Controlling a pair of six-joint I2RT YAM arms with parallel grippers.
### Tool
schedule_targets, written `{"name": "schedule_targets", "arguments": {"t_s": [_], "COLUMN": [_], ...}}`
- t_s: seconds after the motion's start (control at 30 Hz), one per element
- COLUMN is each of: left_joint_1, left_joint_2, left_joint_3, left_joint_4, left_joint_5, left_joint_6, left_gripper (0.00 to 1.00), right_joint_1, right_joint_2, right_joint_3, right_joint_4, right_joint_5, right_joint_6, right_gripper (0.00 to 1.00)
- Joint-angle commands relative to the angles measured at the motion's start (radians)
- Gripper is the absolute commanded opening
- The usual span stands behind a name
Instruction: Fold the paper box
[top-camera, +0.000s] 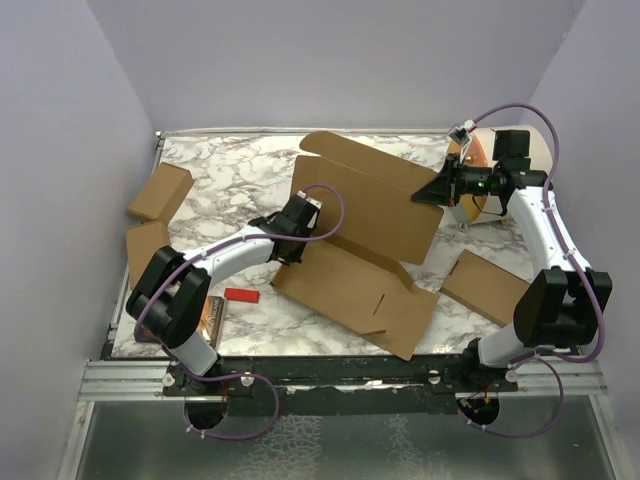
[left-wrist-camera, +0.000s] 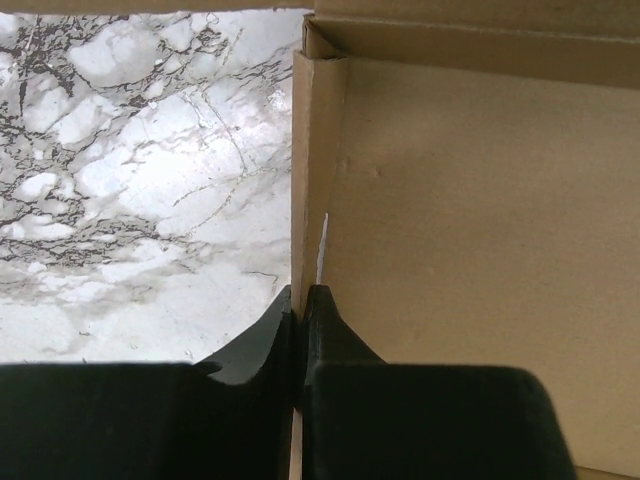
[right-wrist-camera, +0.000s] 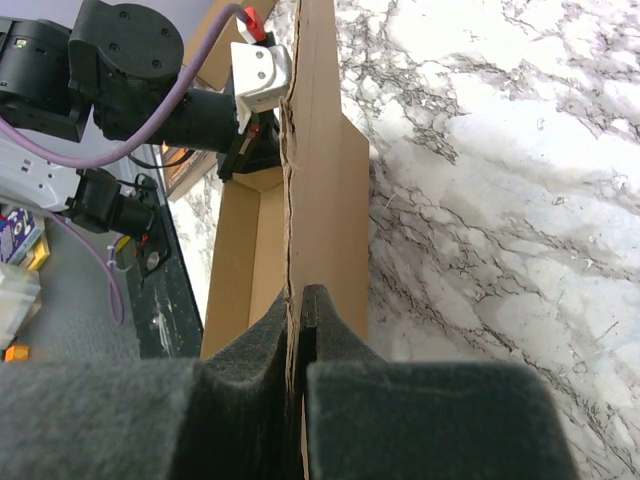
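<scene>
The left gripper (left-wrist-camera: 300, 300) has its two dark fingers (left-wrist-camera: 250, 350) pressed together on a thin upright wall of the paper box (left-wrist-camera: 470, 240). The cardboard edge runs up from between the tips to a folded corner just beyond them. Right of the fingers a broad brown panel fills the view, and left of them lies the marble table (left-wrist-camera: 130, 180). The right gripper (right-wrist-camera: 297, 300) likewise pinches an edge of the box, its felt-covered pads (right-wrist-camera: 230, 390) closed on cardboard that rises straight ahead of the tips. Further along that edge the left arm (right-wrist-camera: 130, 70) meets the same sheet. From above, the box sits mid-table between the two grippers, with one panel lying flat toward the arm bases and another lifted between the two sets of fingers. A small cardboard box (top-camera: 487, 287) lies to the right of the right fingers, near that arm's elbow. A red flat piece (top-camera: 241, 295) lies to the left of the left fingers, and a cream cylinder (top-camera: 538, 148) stands behind the right wrist
</scene>
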Motion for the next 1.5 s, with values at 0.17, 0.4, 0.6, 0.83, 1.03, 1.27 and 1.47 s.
{"name": "schedule_targets", "arguments": {"t_s": [0.17,0.4,0.6,0.83,1.03,1.27,1.47], "left_joint_1": [0.012,0.012,0.012,0.012,0.017,0.209,0.519], "left_joint_2": [0.031,0.013,-0.023,-0.06,-0.128,-0.316,-0.385], "left_joint_3": [-0.004,0.023,0.049,0.066,0.058,-0.016,-0.06], "left_joint_4": [-0.037,-0.05,-0.07,-0.074,-0.042,0.153,0.443], "left_joint_5": [-0.021,-0.002,-0.01,0.005,0.036,0.443,0.925], "left_joint_6": [0.012,-0.002,-0.004,-0.012,-0.019,-0.043,-0.164], "left_gripper": [0.07,0.16,0.26,0.34,0.5,0.61,0.74], "right_joint_1": [-0.008,-0.008,-0.008,-0.008,-0.008,-0.007,-0.008], "right_joint_2": [-0.009,-0.012,-0.008,-0.006,-0.007,-0.002,0.027], "right_joint_3": [0.035,0.032,0.033,0.032,0.034,0.05,0.101], "right_joint_4": [0.019,0.021,0.021,0.022,0.019,0.004,-0.018], "right_joint_5": [-0.02,-0.018,-0.018,-0.019,-0.02,-0.025,-0.059], "right_joint_6": [0.0,0.0,-0.002,-0.004,-0.012,-0.048,-0.104], "right_gripper": [0.01,0.01,0.01,0.01,0.01,0.01,0.01]}}
